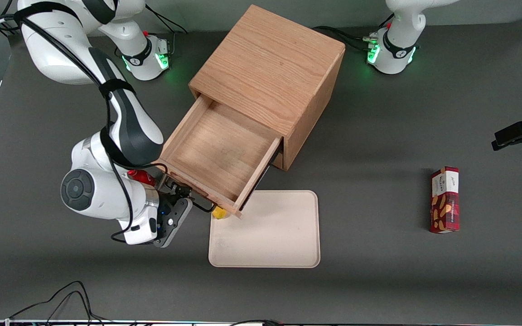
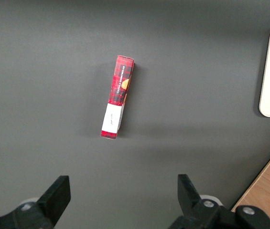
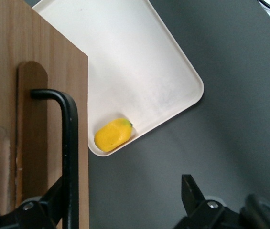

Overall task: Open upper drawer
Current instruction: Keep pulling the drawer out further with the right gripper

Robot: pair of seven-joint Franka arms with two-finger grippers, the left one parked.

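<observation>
At the cabinet [image 1: 268, 68] front: upper drawer [image 1: 218, 151] pulled well out, tool [image 1: 184, 199] at its handle [image 3: 68, 143].

On the dark desk [image 1: 379, 136], the oak cabinet stands between the two arm bases. Its upper drawer is extended toward the front camera, interior bare, front panel overhanging a corner of the cream tray [image 1: 283, 244]. The tool sits against the drawer front at the end toward the working arm; its fingers [image 3: 194, 195] are spread apart, and the black wire handle runs down to one of them; contact cannot be confirmed. A small yellow fruit [image 3: 113, 134] lies in the tray corner just beside the drawer front. A red box [image 1: 445, 199] lies flat toward the parked arm's end, well apart from the tray.
</observation>
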